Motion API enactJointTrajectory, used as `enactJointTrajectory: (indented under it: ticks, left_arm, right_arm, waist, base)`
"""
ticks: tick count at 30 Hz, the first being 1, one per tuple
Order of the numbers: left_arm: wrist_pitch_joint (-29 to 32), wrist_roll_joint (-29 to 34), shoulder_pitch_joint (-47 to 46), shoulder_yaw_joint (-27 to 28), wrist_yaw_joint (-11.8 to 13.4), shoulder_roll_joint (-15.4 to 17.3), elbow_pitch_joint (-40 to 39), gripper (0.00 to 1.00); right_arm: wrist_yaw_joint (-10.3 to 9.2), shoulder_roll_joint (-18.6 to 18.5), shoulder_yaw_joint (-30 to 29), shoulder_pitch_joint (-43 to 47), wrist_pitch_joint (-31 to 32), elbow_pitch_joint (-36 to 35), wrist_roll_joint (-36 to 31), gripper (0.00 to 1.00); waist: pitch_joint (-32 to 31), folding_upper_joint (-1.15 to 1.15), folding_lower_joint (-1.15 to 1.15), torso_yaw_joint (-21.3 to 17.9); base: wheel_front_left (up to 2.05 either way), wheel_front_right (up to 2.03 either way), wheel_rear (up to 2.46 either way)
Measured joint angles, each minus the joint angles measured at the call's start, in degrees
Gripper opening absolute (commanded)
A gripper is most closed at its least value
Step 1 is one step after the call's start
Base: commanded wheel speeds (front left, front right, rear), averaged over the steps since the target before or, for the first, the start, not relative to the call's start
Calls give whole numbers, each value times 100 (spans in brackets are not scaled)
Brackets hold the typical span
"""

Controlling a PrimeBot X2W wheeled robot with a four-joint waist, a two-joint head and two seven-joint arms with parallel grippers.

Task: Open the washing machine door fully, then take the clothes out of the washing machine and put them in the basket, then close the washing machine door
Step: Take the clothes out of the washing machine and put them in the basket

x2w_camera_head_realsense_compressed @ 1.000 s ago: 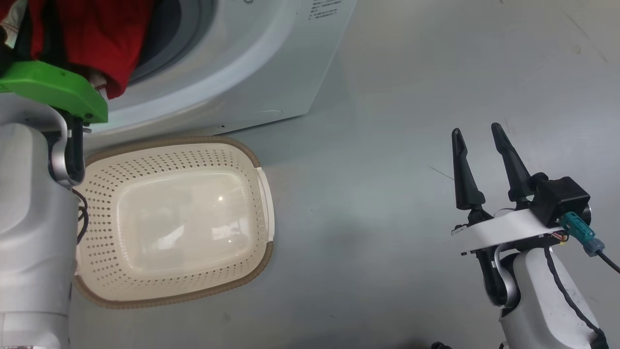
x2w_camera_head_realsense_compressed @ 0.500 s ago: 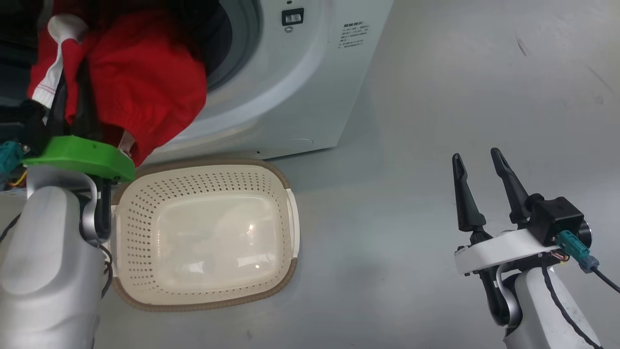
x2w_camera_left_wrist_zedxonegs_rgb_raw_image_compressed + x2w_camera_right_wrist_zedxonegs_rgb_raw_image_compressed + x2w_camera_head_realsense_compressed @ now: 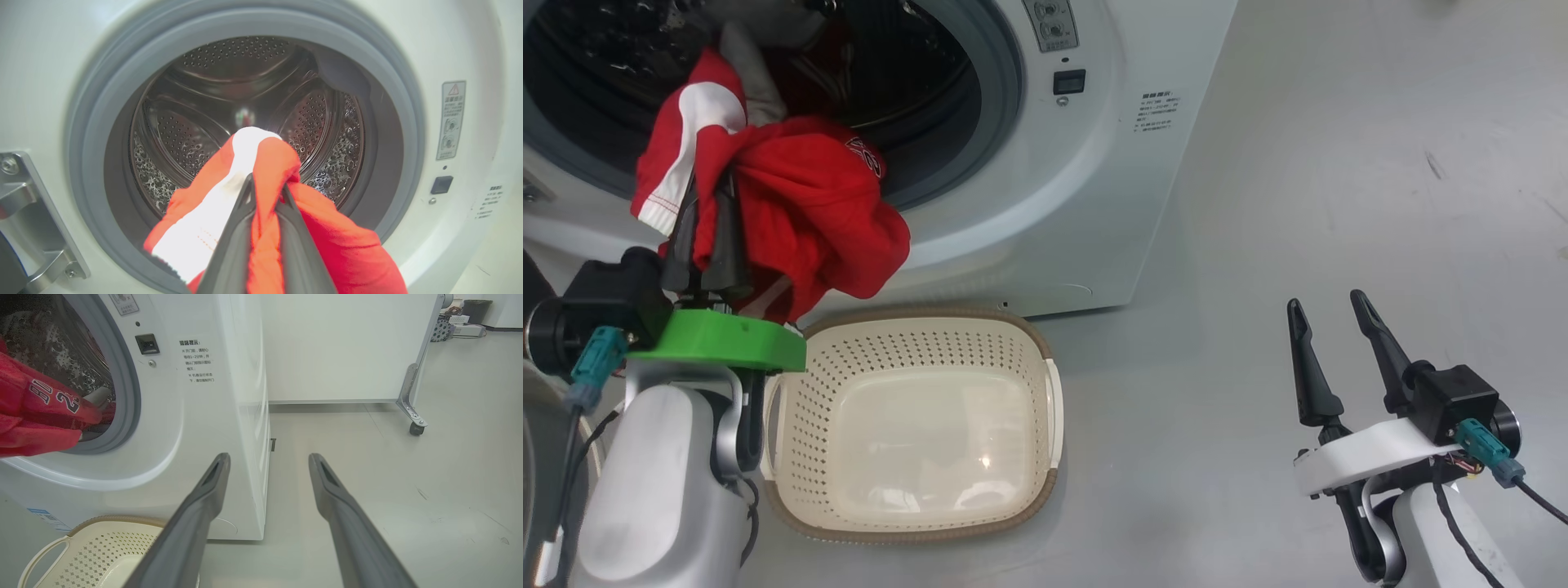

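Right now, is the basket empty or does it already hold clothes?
Empty: the basket shows a bare cream bottom; the red clothes hang pinched in the left gripper's jaws before the washing machine.

Washing machine [image 3: 1111, 163] at rear, standing on floor [image 3: 1339, 204]. Basket [image 3: 915, 322] on floor directly before machine, below opening; whether touching machine base, cannot tell. Clothes [image 3: 809, 204] before opening's lower rim, above basket's far left corner, pinched between left gripper [image 3: 709, 220] fingers. Drum [image 3: 245, 81] behind clothes. Hinge bracket [image 3: 36, 220] left of opening. Right gripper [image 3: 1326, 300] well right of basket, over floor, jaws apart
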Motion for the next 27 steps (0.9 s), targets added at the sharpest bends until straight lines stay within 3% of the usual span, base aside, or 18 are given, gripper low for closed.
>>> enactJointTrajectory:
  ticks: [12, 21, 27]
  left_arm:
    - [0, 27, 855, -64, 78, -21, -694, 0]
    - [308, -281, 1526, -381, 85, -190, -535, 0]
    - [623, -422, 1627, -740, -80, -257, -145, 0]
  right_arm:
    - [-1, 2, 58, 295, 1, 42, 0, 100]
    - [0, -1, 112, 338, 3, -125, -42, 100]
    - [43, -7, 122, 333, 37, -305, -42, 100]
  waist:
    - [-505, 0, 0, 179]
    - [-407, 0, 0, 154]
    - [-167, 0, 0, 98]
  base:
    - [0, 0, 0]
    - [0, 0, 0]
    - [0, 0, 0]
